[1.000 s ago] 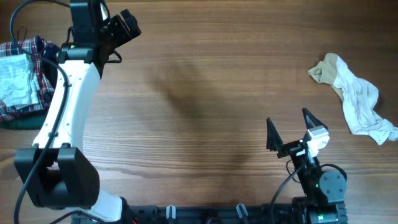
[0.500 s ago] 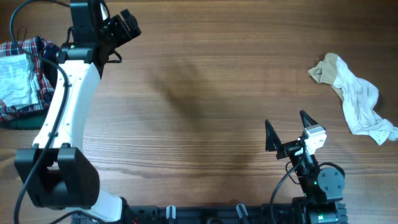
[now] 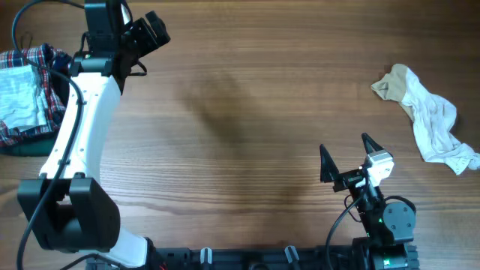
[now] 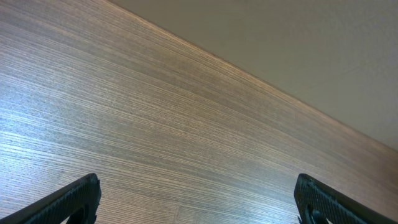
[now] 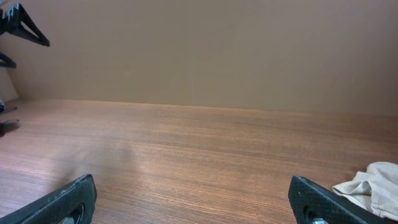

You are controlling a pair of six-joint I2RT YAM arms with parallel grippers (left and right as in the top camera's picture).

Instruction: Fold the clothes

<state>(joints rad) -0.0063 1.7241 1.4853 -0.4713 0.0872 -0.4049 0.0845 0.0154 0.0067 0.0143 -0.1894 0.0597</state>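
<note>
A crumpled white and beige garment (image 3: 429, 120) lies unfolded at the table's right edge; its corner shows in the right wrist view (image 5: 373, 182). A stack of folded clothes, white cloth on plaid (image 3: 24, 97), sits at the far left. My left gripper (image 3: 154, 30) is raised at the back left, open and empty; in its wrist view (image 4: 198, 199) only bare table lies between the fingers. My right gripper (image 3: 346, 159) is open and empty near the front edge, left of the crumpled garment; its wrist view (image 5: 193, 200) shows bare wood between the fingers.
The wooden table (image 3: 247, 127) spans the view. The left arm's white link (image 3: 79, 127) stretches from the front left base to the back. The right arm's base (image 3: 386, 221) sits at the front right. A dark green item (image 3: 22, 148) lies under the stack.
My right gripper has shifted very slightly toward the left and back. The left arm and the clothes have not moved.
</note>
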